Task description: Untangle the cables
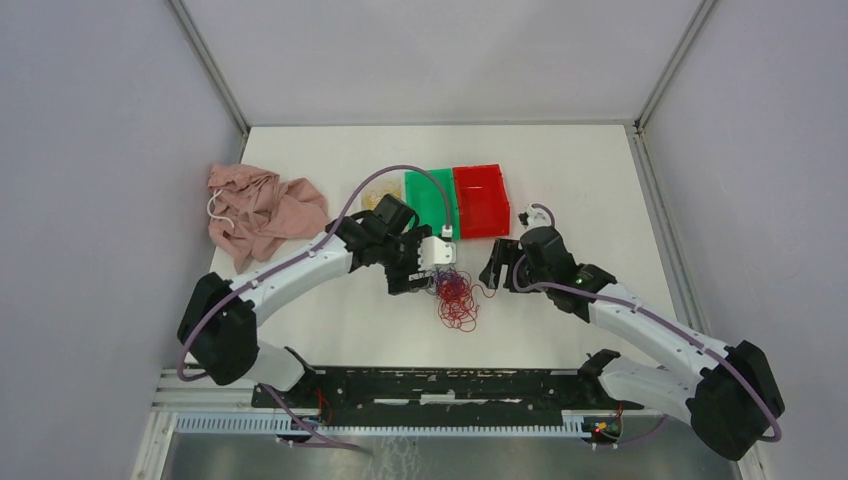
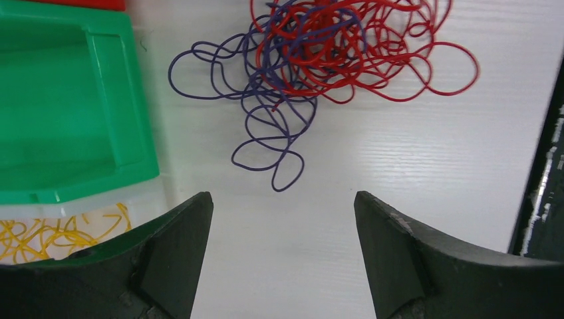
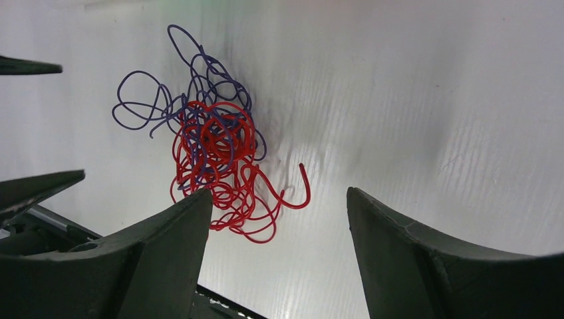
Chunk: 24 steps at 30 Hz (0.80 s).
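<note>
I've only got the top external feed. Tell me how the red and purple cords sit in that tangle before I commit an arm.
Observer: In the left wrist view, the purple cable trails free loops toward the left gripper. Only its far part is woven into the red cable.
Operator: Give me a loose end to go for.
Observer: In the right wrist view, a red end hooks out clear of the other loops, just ahead of the right gripper.
Operator: Confirm both grippers are free.
Observer: Both stand open with nothing between the fingers.
</note>
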Tool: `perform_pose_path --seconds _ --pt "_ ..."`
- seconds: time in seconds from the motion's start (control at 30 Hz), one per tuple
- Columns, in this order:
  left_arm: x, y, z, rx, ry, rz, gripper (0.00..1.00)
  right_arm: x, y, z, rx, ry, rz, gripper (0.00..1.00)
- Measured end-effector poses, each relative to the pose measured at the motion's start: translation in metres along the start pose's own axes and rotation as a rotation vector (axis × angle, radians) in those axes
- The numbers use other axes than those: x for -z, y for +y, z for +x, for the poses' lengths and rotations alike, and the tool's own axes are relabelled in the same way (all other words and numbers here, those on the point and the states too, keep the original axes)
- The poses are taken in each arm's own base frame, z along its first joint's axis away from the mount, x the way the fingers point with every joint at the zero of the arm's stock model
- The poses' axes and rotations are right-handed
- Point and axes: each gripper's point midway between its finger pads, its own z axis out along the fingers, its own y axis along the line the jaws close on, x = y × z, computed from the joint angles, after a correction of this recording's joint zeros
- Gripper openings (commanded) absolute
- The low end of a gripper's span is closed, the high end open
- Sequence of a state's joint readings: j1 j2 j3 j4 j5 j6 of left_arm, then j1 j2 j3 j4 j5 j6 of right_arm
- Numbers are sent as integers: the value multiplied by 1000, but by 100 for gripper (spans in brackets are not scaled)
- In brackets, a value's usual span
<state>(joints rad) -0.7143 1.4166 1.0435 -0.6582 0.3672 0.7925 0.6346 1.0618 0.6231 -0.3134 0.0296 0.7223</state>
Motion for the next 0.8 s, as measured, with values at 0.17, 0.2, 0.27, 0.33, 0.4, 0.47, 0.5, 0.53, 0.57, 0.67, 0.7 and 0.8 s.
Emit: perform_pose_path --seconds 0.17,0.2,0.27,0.33,0.4,0.47,0.5,0.53,0.57,0.67,0.7,0.8 --pt "-25 16 9 42 50 -17 78 10 -4 -3 1 -21 17 81" --pt "-30 18 9 45 53 -16 77 12 -5 -4 1 -27 22 81" --pt "-33 20 10 42 53 -18 73 18 -6 -7 3 -46 26 81" --pt "-33 23 7 8 43 -27 69 22 -6 -12 4 -69 25 81" --pt "-33 27 6 -41 41 -30 63 26 -5 -15 7 -84 25 81" --pt "-33 29 8 -112 51 -27 55 28 -6 -17 9 -91 29 81" --pt "-33 30 9 -141 61 -24 54 28 -7 -17 10 -91 33 81" --pt "-33 32 12 -181 76 -22 52 28 -8 -16 11 -89 36 81" --pt "-33 35 13 -218 88 -20 51 28 -8 -16 12 -87 38 81" --pt "-35 39 21 -332 127 -5 50 28 -9 -15 13 -86 40 81" --pt "-36 39 22 -366 132 3 49 28 -9 -15 13 -86 40 81" --pt "-39 39 24 -442 139 31 47 28 -9 -15 13 -84 42 81"
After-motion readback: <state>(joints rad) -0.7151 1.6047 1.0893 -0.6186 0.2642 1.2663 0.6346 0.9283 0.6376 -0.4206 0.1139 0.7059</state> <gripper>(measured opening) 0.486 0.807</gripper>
